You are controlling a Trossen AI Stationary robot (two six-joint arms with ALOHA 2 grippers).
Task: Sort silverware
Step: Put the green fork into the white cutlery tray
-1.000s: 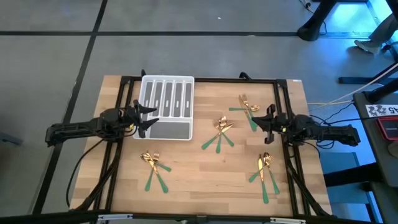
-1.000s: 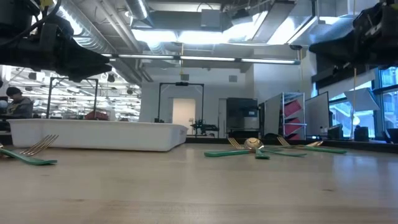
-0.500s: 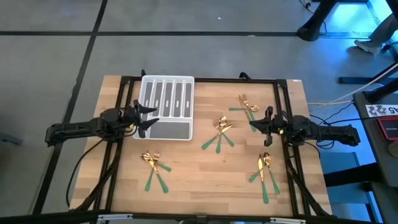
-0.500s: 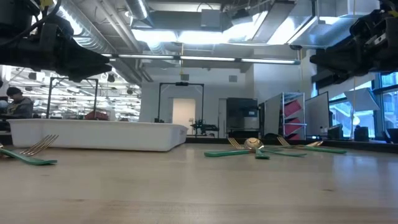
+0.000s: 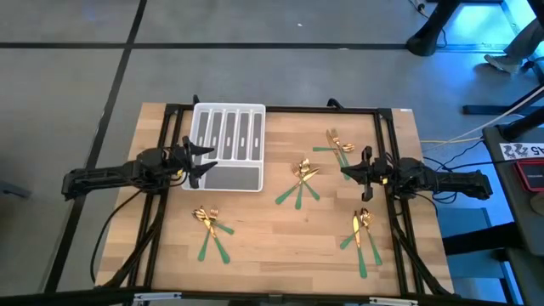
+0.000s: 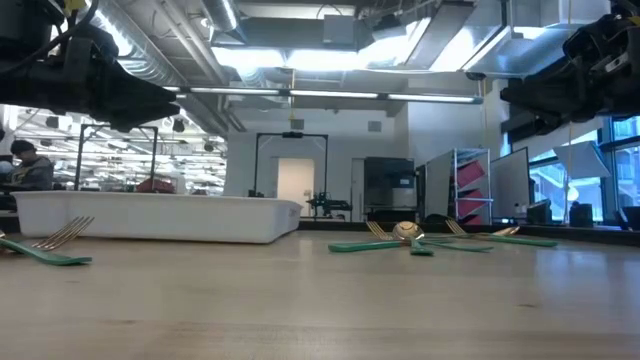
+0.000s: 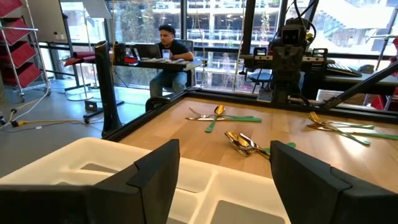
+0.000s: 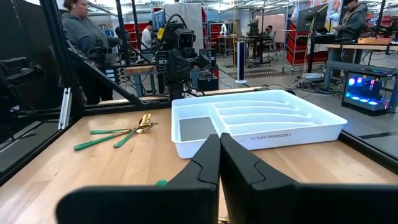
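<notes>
Silverware (image 5: pixel 301 180) in four loose clusters on wooden table (image 5: pixel 280 229), none held.

Left gripper (image 5: pixel 197 163) over left edge of white tray (image 5: pixel 228 146), fingers (image 7: pixel 155 177) wide apart with nothing between; nearest pile, gold-headed pieces (image 5: pixel 211 231) with green handles, on bare wood well nearer than it, not touching. Right gripper (image 5: pixel 355 165) above table's right side, fingers (image 8: pixel 205 163) pressed together on nothing; far-right cluster (image 5: pixel 337 146) just beside and beyond fingertips, near-right cluster (image 5: pixel 362 231) nearer, centre cluster to its left. In right wrist view, tray (image 8: pixel 258 127) and one pile (image 8: pixel 118 134) ahead of closed fingers. Person (image 7: pixel 169 53) seated beyond table.
</notes>
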